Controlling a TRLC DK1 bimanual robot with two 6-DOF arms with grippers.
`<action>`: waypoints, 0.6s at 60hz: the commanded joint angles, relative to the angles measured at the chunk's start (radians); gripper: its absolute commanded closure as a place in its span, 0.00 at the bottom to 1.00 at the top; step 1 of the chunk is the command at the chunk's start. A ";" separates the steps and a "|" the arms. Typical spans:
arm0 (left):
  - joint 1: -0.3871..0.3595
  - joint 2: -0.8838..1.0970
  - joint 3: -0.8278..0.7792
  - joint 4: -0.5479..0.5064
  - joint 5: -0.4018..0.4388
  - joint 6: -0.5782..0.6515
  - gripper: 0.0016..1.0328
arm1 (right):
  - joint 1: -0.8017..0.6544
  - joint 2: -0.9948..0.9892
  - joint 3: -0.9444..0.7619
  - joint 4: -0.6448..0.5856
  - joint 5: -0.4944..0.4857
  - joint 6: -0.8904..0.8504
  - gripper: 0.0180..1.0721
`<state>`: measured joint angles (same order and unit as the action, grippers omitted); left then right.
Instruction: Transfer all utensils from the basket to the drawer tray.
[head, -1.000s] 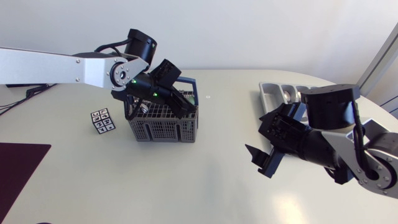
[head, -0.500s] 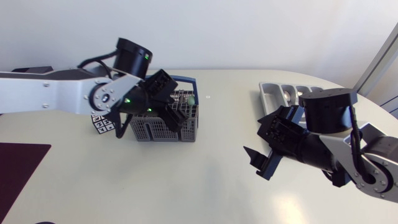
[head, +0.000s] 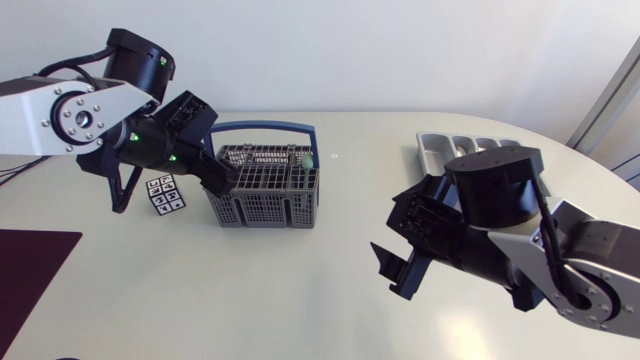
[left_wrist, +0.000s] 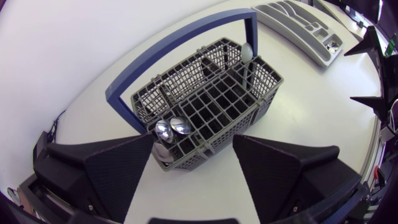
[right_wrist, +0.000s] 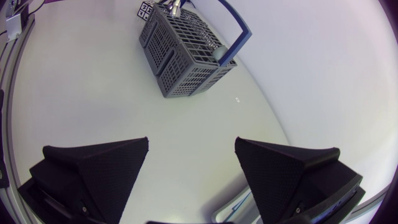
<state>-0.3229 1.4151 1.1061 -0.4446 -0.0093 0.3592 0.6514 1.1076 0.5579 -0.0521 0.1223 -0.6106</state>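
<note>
The grey wire basket (head: 265, 188) with a blue handle stands left of the table's middle. It holds two spoon bowls (left_wrist: 172, 127) at one corner and a pale-headed utensil (left_wrist: 247, 52) at the far end. My left gripper (head: 222, 180) hovers at the basket's left side, open and empty; in the left wrist view the basket (left_wrist: 208, 109) lies just ahead of its fingers (left_wrist: 124, 168). The grey drawer tray (head: 440, 150) lies at the back right. My right gripper (head: 392, 272) is open and empty over bare table between basket and tray, and its wrist view looks towards the basket (right_wrist: 183, 53).
A small marker cube (head: 165, 195) sits just left of the basket. A dark mat (head: 30, 270) covers the table's front left corner. Bare tabletop stretches between the basket and my right gripper.
My left arm has pulled back to the left, from over the basket to beside it, with nothing in its gripper. My right arm has shifted left and towards the table's front.
</note>
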 joint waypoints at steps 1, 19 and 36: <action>0.005 0.018 0.026 -0.003 -0.006 -0.012 0.13 | 0.019 0.017 0.025 -0.011 0.019 0.031 0.05; -0.001 0.088 0.014 0.043 -0.004 -0.012 0.13 | 0.001 0.158 0.134 0.037 0.017 0.091 0.05; -0.004 0.084 -0.029 0.063 -0.004 -0.011 0.13 | -0.131 0.423 0.416 0.041 -0.184 0.184 0.05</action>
<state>-0.3218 1.4891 1.1057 -0.3840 -0.0093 0.3592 0.5491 1.4528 0.8906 -0.0181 -0.0181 -0.4763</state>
